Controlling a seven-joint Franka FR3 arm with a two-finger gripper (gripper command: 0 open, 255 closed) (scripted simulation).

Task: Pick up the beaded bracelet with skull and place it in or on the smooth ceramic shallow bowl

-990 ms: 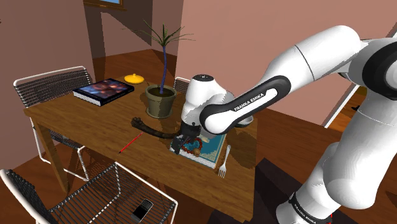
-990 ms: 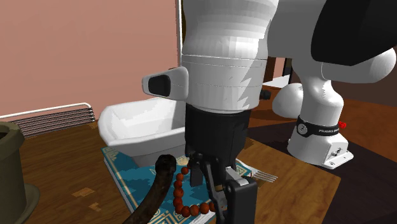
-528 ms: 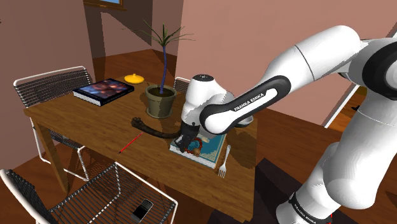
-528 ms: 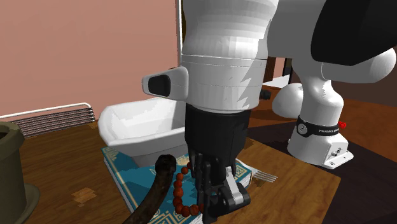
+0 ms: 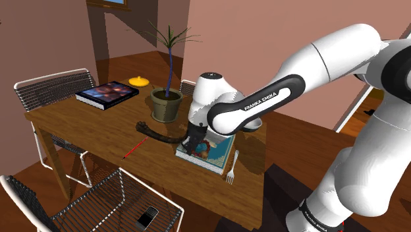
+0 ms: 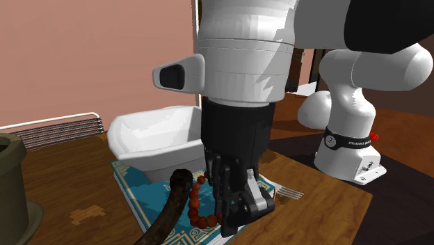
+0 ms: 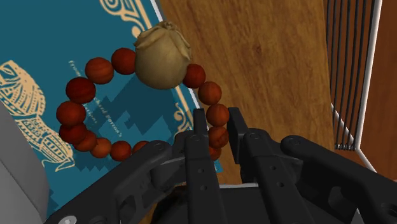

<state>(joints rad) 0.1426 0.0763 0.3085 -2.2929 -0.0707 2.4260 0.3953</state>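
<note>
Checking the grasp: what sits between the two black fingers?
In the wrist view, beads of the reddish-brown beaded bracelet with a tan skull sit between the fingers, clasped.

The arm (image 5: 263, 105) reaches in over the table (image 5: 79, 125), gripper (image 5: 193, 141) down low on the blue book (image 5: 222, 158), and the red beads of the bracelet (image 5: 202, 151) peek out just beside it. A fork (image 5: 231, 173) lies next to that book. Close by there's a dark curved thing (image 5: 153, 130) and a potted plant (image 5: 166, 104). A red pen (image 5: 135, 148) sits mid-table, and a dark book (image 5: 107, 93) lies at the far end.
</note>
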